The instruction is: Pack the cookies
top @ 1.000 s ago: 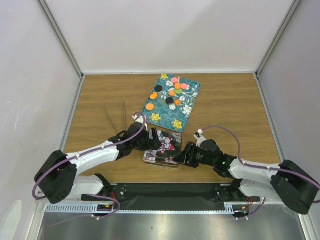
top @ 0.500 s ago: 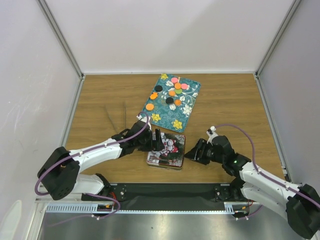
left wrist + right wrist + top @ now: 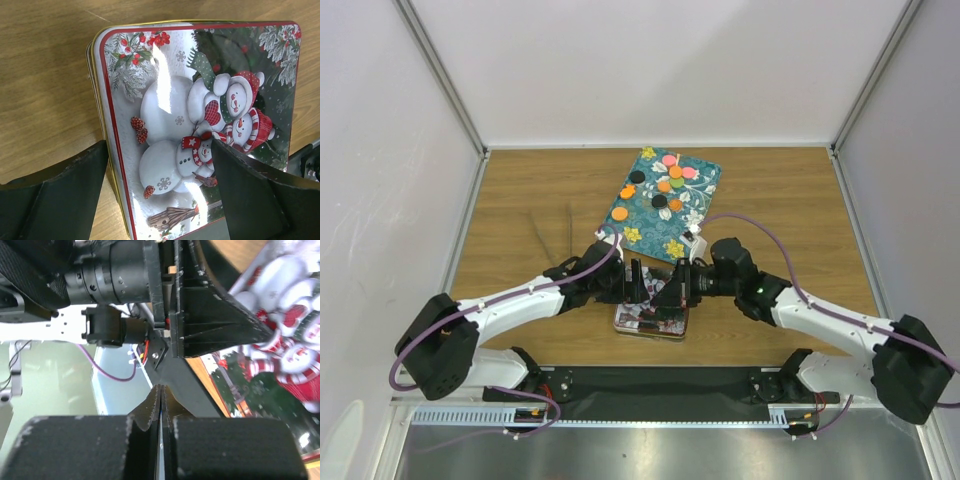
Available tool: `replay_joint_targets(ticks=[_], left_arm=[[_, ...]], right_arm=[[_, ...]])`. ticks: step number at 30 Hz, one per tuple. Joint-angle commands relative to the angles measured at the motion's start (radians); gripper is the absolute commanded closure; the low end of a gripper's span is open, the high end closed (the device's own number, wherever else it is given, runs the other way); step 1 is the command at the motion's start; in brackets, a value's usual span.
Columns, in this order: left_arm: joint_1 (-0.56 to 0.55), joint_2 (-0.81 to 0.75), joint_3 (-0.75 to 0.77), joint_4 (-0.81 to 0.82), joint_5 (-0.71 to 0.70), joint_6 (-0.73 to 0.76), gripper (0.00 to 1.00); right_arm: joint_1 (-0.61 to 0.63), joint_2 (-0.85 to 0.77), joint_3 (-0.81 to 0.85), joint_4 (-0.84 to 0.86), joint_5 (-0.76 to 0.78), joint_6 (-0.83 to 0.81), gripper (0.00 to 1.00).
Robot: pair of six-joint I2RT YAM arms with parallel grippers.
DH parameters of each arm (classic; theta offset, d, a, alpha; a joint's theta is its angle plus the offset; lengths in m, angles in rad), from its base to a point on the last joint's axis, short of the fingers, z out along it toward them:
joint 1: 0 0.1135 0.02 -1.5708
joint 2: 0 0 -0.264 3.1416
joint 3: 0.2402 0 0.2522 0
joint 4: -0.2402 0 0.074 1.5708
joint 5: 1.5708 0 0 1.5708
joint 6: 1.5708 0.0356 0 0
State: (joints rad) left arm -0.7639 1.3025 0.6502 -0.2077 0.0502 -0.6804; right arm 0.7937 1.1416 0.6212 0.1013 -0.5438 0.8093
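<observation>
The cookies (image 3: 663, 185), small orange, black, pink and green discs, lie spread on the teal flowered tray (image 3: 698, 216) at the back. A gold tin (image 3: 651, 322) with a snowman lid (image 3: 165, 110) sits near the front edge. My left gripper (image 3: 636, 284) hovers open over it. One of its fingers (image 3: 55, 195) is beside the tin's edge and the other finger (image 3: 260, 195) is above the lid. My right gripper (image 3: 665, 296) is shut on nothing, pointing left over the tin, right next to the left gripper. In the right wrist view its tips (image 3: 160, 405) meet in front of the left gripper's black body (image 3: 210, 325).
Bare wooden table surrounds the tin and tray, with white walls on three sides. The two grippers crowd the same spot over the tin. Purple cables loop along both arms.
My right arm swung from the tin's right side up and leftward over the tin, and its jaws closed. The left arm and the tin stayed nearly still.
</observation>
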Motion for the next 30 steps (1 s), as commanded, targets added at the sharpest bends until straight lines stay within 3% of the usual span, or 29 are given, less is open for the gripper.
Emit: replay_joint_targets(ticks=[1, 5, 9, 11, 14, 18, 23, 29, 30], left_arm=[[-0.018, 0.02, 0.011, -0.114, 0.016, 0.051, 0.12], [-0.018, 0.026, 0.014, -0.114, 0.016, 0.051, 0.12], [-0.018, 0.029, 0.016, -0.114, 0.016, 0.051, 0.12], [-0.018, 0.027, 0.016, -0.114, 0.016, 0.053, 0.12], [-0.018, 0.032, 0.017, -0.114, 0.014, 0.051, 0.12], [-0.018, 0.027, 0.019, -0.116, 0.016, 0.051, 0.12], [-0.018, -0.002, 0.028, -0.13, -0.003, 0.061, 0.09], [0.005, -0.063, 0.089, -0.192, -0.024, 0.102, 0.07], [0.012, -0.077, 0.103, -0.203, -0.024, 0.12, 0.06]], right_arm=[[0.007, 0.035, -0.035, 0.158, -0.08, -0.003, 1.0], [-0.023, 0.141, -0.23, 0.377, -0.107, 0.074, 1.0], [-0.025, 0.328, -0.421, 0.758, -0.128, 0.188, 1.0], [-0.018, 0.34, -0.488, 0.82, -0.111, 0.223, 1.0], [0.004, 0.296, -0.486, 0.773, -0.078, 0.208, 1.0], [0.004, 0.183, -0.419, 0.521, -0.041, 0.137, 1.0], [-0.037, 0.015, -0.335, 0.336, -0.057, 0.09, 1.0], [-0.123, -0.133, -0.178, 0.089, -0.07, 0.015, 0.89], [-0.137, -0.146, -0.151, 0.016, -0.065, -0.001, 0.82]])
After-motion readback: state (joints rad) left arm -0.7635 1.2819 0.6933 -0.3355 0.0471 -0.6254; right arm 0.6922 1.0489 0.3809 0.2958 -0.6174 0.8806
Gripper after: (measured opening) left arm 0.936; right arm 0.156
